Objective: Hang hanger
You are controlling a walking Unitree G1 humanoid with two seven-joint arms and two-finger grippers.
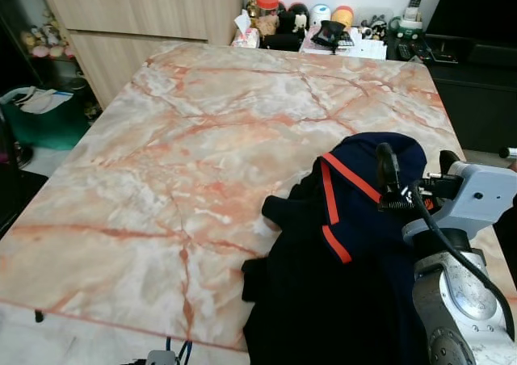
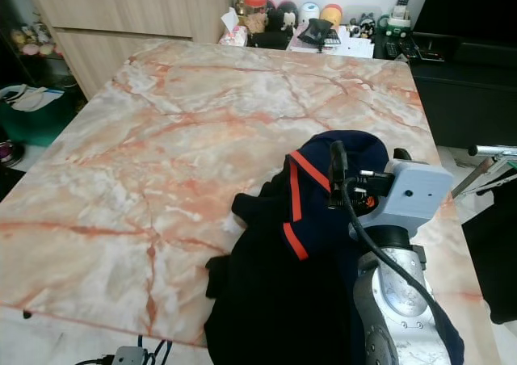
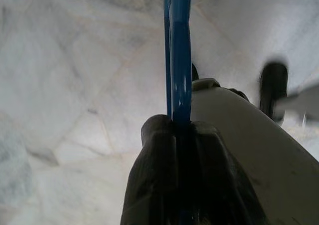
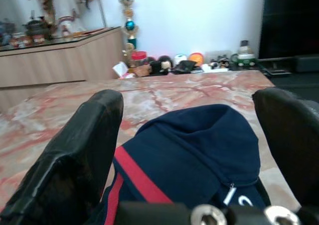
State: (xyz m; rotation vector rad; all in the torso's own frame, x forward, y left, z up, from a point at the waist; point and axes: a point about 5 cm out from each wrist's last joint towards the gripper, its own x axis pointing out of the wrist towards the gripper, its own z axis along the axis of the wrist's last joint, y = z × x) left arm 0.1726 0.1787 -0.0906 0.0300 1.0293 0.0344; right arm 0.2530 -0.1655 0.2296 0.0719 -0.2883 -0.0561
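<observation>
- At about 3 o'clock in our head view, our right claw point(image 1: 412, 175) hovers just over the dark navy hoodie point(image 1: 355, 244), its two black fingers point(image 4: 75, 165) spread wide apart and grasping nothing.
- That hoodie, with red stripes point(image 1: 333, 203), lies crumpled on the near right part of the marble surface point(image 1: 202, 139), its lower part hanging over the near edge; its hood point(image 4: 199, 145) sits between our open fingers in the right wrist view.
- Our left claw point(image 3: 182, 175) is clenched on a blue hanger point(image 3: 180, 60), the thin blue bar rising from between the closed fingers over a pale marble-patterned ground; the hanger is thus in our left claw, away from the hoodie.
- Farther out, the middle of the surface stretches toward 12 o'clock.
- At the far edge, around 12 to 1 o'clock, stands a row of small items point(image 1: 315, 26), with a wooden cabinet point(image 1: 137, 18) at 11 o'clock.
</observation>
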